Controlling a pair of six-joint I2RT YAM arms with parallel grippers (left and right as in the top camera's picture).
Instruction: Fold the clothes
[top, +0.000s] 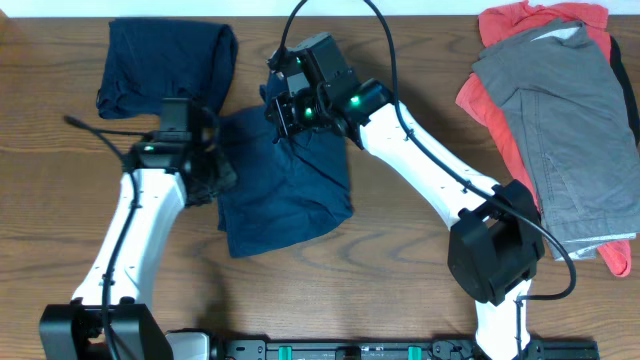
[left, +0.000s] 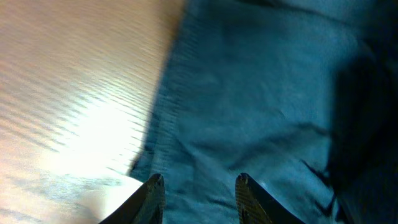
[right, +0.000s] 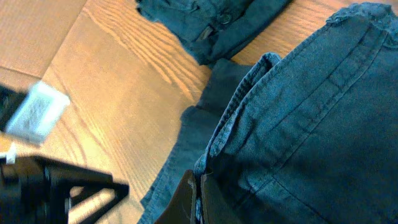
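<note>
Brown wood-grain desk (top: 400, 300) fills the overhead view, smooth and bare between the garments. The navy shorts (top: 285, 185) lie in the middle of the frame, partly folded into a rough block with a rumpled lower edge. Another navy piece (top: 165, 65) sits bunched at the upper left. At the far right, grey shorts (top: 565, 130) lie flat over a coral-red garment (top: 500, 25), which shows around their edges.

The left end effector (left: 199, 196) hovers low over the left hem of the navy shorts. Its fingers are spread, and no cloth is visibly caught between them. The right end effector (right: 198, 199) is at the top edge of the same shorts with its fingers pressed together. A double-stitched seam runs straight up into them, so they look to be pinching a thin layer of the cloth.

The step in hand seems to be laying one half of the shorts over the other. To do it well, the held edge should travel low and taut and land square on the hem below. The free arm should stay clear of the fold line, or pin the lower layer so it does not drag.

The navy cloth is a limp, matte weave, denser at the seams. It creases softly and will likely slump if dropped from a height.
</note>
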